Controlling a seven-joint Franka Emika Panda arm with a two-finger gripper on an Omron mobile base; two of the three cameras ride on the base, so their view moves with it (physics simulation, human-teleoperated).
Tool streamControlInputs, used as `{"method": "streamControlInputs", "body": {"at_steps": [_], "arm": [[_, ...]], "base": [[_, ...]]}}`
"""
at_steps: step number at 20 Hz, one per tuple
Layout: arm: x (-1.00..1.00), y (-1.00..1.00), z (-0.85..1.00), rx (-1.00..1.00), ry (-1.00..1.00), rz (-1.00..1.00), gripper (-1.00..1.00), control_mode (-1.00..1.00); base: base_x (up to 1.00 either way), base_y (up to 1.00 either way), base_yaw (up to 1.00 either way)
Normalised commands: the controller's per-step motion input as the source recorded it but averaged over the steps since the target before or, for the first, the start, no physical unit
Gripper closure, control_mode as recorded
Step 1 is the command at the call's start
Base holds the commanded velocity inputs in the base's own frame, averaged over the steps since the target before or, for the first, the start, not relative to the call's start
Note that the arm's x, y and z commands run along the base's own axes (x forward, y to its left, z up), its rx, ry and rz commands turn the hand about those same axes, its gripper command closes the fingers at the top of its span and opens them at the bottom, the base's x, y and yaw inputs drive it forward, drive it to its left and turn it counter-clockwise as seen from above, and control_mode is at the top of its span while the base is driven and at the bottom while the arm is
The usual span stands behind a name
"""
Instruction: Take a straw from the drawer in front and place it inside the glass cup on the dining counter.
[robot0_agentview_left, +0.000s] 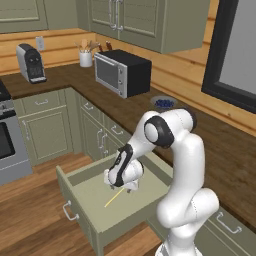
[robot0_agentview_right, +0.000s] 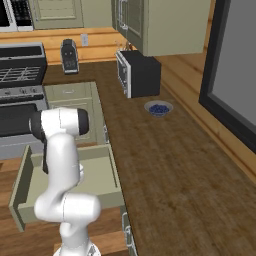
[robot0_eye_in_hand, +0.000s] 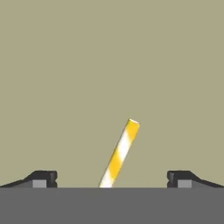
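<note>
Pincer fingers spread either side of straw on drawer floor

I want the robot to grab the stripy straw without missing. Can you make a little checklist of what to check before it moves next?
1. The sage-green drawer with a silver bar handle is pulled out: ok.
2. The thin yellow-and-white striped straw lies flat on the drawer's bottom: ok.
3. The robot's hand is open, dark fingertips wide apart: ok.
4. The straw sits between the fingertips in the hand view: ok.
5. The hand is low inside the drawer, over the straw: ok.
6. The fingertips are low enough to close around the straw: cannot tell.
</note>
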Motion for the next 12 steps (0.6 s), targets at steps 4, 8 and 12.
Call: {"method": "streamControlInputs", "body": {"at_steps": [4,8,12], "arm": [[0.27,0.00,-0.15,-0.02,0.00,-0.13,-1.00,-1.00],[0.08,0.00,-0.26,-0.01,0.00,-0.11,-1.00,-1.00],[0.00,0.00,-0.35,0.00,0.00,-0.10,-1.00,-1.00]], "base": [[0.00,0.00,0.00],[0.00,0.00,0.00],[0.00,0.00,0.00]]}}
